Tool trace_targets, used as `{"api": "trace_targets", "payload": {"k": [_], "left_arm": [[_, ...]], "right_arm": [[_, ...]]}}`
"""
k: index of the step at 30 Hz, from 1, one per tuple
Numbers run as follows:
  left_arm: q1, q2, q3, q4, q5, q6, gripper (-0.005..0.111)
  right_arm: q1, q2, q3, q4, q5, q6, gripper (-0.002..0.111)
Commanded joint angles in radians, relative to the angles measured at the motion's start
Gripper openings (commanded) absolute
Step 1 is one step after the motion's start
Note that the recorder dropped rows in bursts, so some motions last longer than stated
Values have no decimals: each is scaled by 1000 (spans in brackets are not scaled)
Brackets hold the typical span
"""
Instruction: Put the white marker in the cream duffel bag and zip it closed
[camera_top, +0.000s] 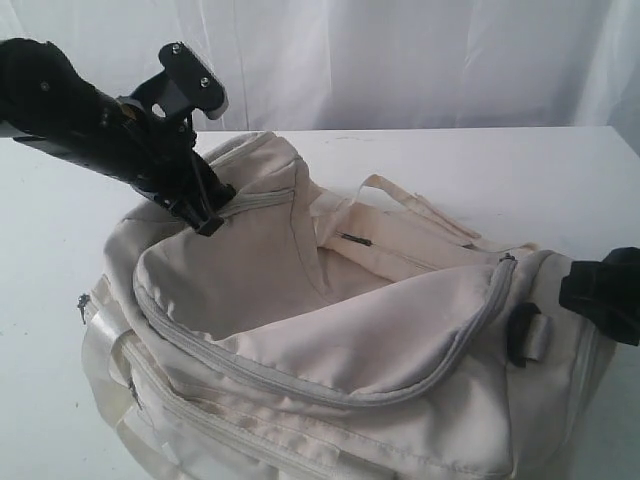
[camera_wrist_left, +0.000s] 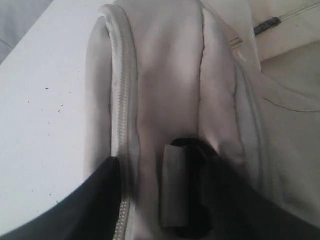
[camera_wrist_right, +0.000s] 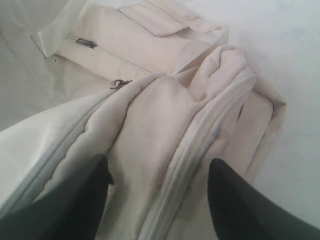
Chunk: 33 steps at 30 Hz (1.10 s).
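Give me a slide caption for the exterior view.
Cream duffel bag on a white table, top flap unzipped, with the left claw and right claw at its opposite ends.

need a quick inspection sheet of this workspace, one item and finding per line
surface: white table, the bag resting on it
job's things: cream duffel bag in the middle, top flap loose, not zipped shut; white marker not seen in any view
clutter: nothing seen
grippers: left gripper at the bag's far left end, jaws apart astride its zipper edge; right gripper at the right end, jaws apart astride a fabric fold
cables: nothing seen
surroundings: white curtain behind the table
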Motion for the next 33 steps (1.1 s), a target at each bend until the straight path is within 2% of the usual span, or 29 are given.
{"api": "trace_targets", "payload": {"k": [1,5,9,11,14,16,20,22,33], "left_arm": [[5,29,3,-11,-5,-8,41],[5,31,3,-11,-5,-8,22],[5,31,3,-11,23,-8,0],[6,31,3,-9,41,-8,0],[12,31,3,-9,61,-8,0],[21,31,3,-9,73,-8,0],[25,31,3,-9,77,-11,0],[25,31,3,-11,77,-11,0],[25,31,3,-13,77,-11,0]], "right_arm": [[-3,-5,4,120,31,-128,56],[-3,-2,4,126,34,-143,54],[-3,23,4,122,40,-141,43],[-3,43,4,108,40,-141,39],[-3,59,4,73,43,-141,41],[-3,59,4,60,43,-141,46],[-3,59,4,56,51,-141,64],[-3,59,4,56,65,-141,68],[-3,90,4,-12,20,-113,68]]}}
